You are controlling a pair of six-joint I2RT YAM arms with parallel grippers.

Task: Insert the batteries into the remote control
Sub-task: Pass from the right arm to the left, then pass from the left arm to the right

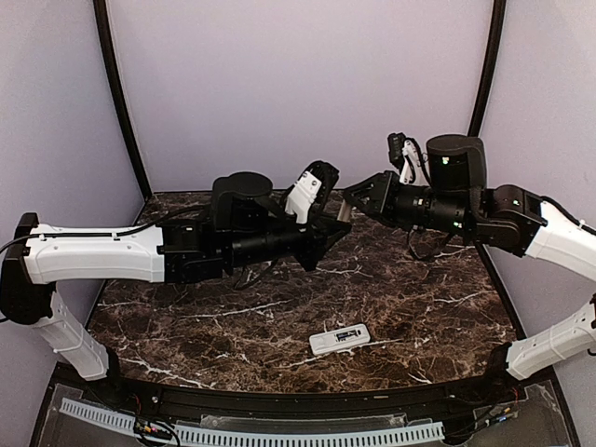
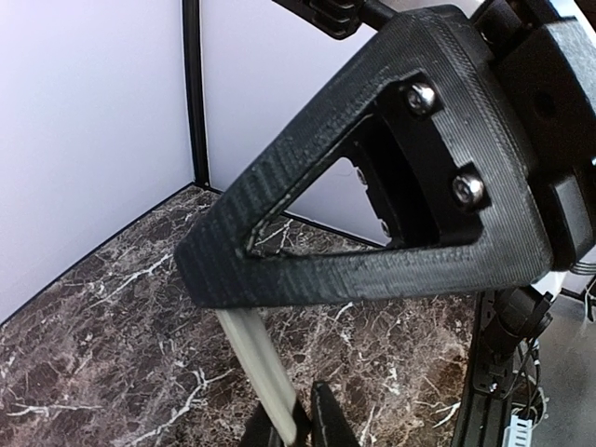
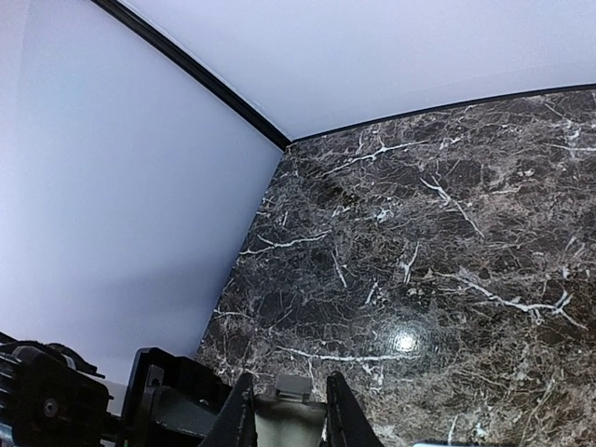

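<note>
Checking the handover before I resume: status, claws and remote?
Left claw and right claw both shut on one pale battery, mid-air. Remote control lies on table, untouched, apart from both. Battery in view. Nothing in the way.

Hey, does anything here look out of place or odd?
Yes. The remote control lies askew and face down near the front edge of the table. The left gripper and right gripper both pinch one pale battery in mid-air.
</note>
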